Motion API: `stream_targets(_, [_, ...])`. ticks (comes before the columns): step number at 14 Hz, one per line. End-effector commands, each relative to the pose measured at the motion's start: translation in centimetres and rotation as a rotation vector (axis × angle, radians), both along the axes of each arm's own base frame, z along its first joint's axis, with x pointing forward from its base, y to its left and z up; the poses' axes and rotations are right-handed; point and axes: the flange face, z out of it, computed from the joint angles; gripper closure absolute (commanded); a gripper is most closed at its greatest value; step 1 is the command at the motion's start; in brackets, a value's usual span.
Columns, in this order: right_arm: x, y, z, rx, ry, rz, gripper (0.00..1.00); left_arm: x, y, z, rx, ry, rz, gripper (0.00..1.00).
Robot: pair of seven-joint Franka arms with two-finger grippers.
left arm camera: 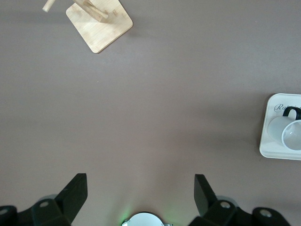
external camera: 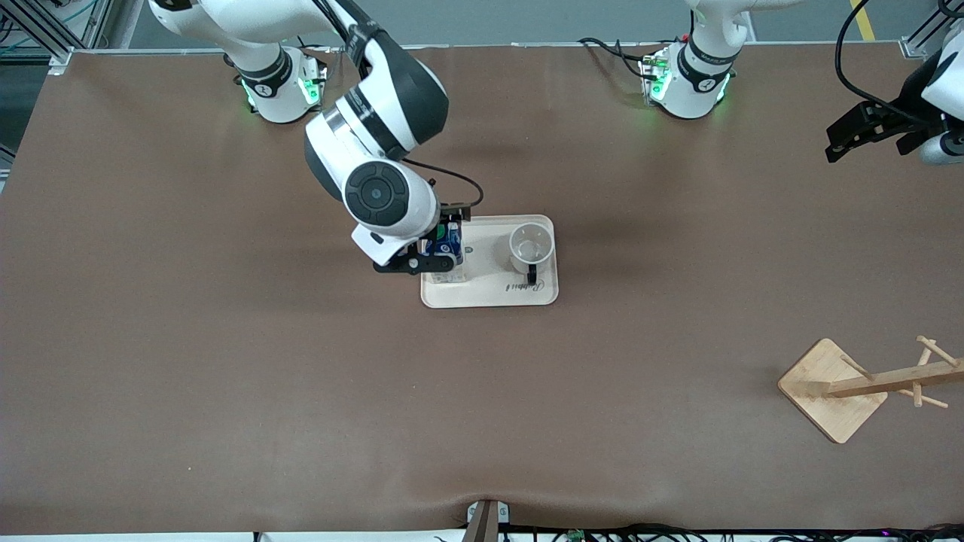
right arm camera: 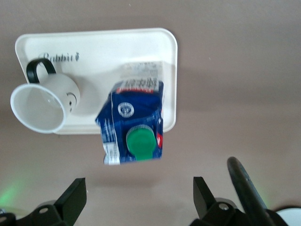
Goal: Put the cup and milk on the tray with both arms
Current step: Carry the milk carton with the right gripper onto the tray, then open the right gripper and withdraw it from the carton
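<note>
Front view taken high across table, facing bases. Both wrist views aimed straight down: right close over tray (right arm camera: 94,42), left farther off. Tray (external camera: 489,290) shared by all.

The tray (right arm camera: 94,44) bears cursive "Rabbit" lettering; the milk (right arm camera: 134,120) label is unreadable.

- Left end effector (left arm camera: 141,193) hovers over bare brown counter (left arm camera: 178,94), fingers (left arm camera: 75,190) spread wide apart.
- Cup (left arm camera: 288,129) stands on the tray (left arm camera: 269,141).
- Wooden rack base (left arm camera: 99,24) lies well apart from the tray.
</note>
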Motion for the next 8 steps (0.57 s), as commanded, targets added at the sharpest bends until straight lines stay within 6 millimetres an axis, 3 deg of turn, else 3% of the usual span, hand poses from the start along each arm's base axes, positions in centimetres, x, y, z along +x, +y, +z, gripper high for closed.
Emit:
stream_targets(1, [-0.7,-0.6,2.5,-0.011,-0.015,-0.006,0.0,-0.2,-0.5,-0.1,-0.004,-0.003,0.008,0.0])
stream_targets(3, [0.9,-1.6,6.3,0.054,-0.07,-0.022,0.0,-0.3,-0.3,0.2,-0.004,-0.008,0.009,0.0])
stream_targets(5, [2.5,-4.2,8.8,0.105,-0.078,-0.079,0.0,-0.5,-0.2,0.2,-0.004,-0.005,0.009,0.0])
stream_targets(6, [2.9,-6.5,10.6,0.103,-0.078,-0.108,0.0,-0.6,-0.2,0.3,-0.003,-0.005,0.009,0.0])
stream_targets(8, [5.4,-12.9,12.6,0.093,-0.066,-0.195,0.0,-0.8,0.1,0.7,-0.004,-0.01,0.003,0.0])
